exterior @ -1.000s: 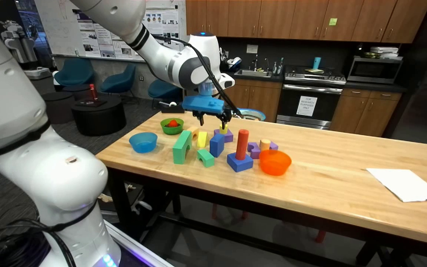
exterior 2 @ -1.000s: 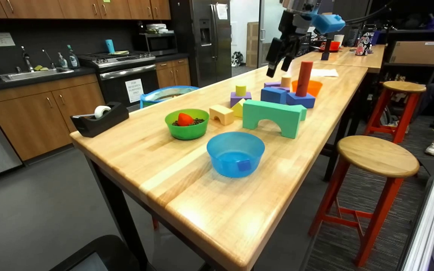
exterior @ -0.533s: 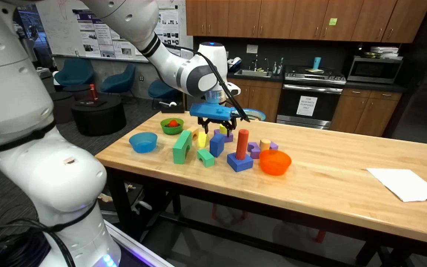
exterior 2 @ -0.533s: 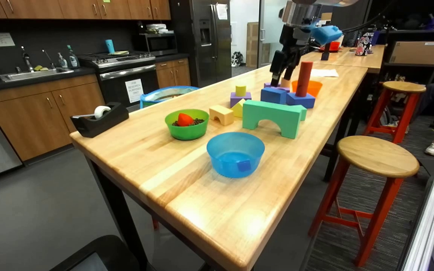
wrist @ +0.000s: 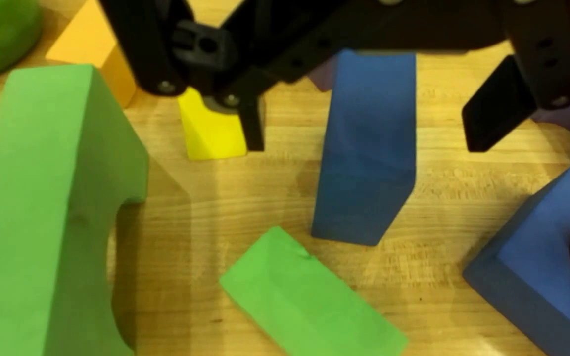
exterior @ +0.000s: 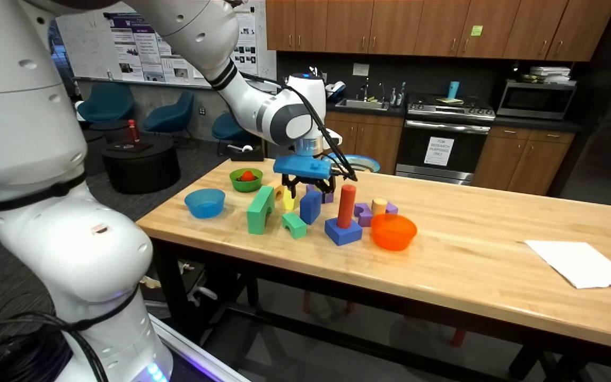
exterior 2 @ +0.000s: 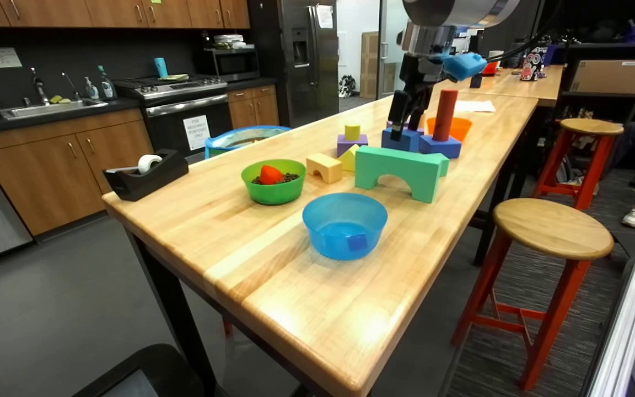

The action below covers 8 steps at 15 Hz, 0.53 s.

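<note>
- My hand has come down; its 2 fingers are spread apart and hold nothing, at 9 and 3 o'clock of the blue rectangular block, so I judge it within grasp.
- In my wrist view, the block stands on the counter with the small green arch block at 7 o'clock and the yellow triangular block at 9.
- That view shows gaps between block and fingers; an exterior view instead shows the yellow cylinder atop the purple block.
</note>
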Motion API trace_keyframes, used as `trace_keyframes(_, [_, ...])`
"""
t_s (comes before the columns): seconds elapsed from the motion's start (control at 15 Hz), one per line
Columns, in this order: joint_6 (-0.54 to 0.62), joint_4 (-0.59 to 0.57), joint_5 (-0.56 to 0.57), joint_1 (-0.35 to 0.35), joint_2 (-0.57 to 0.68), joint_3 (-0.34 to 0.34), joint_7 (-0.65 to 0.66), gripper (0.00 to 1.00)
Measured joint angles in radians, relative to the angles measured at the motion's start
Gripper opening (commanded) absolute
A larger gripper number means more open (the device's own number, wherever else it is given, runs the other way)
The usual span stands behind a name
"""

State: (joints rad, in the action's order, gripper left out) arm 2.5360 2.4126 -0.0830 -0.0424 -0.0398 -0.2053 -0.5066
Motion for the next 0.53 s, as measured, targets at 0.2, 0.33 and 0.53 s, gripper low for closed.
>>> trace_keyframes(0.2, [0.0,-0.014,0.0,-0.008,0.02,0.009,0.0,1.0])
trace_keyframes(0.33, [0.0,-0.021,0.001,-0.015,0.028,0.014,0.0,0.85])
trace_keyframes(0.53, [0.0,-0.031,0.002,-0.023,0.037,0.018,0.0,0.6])
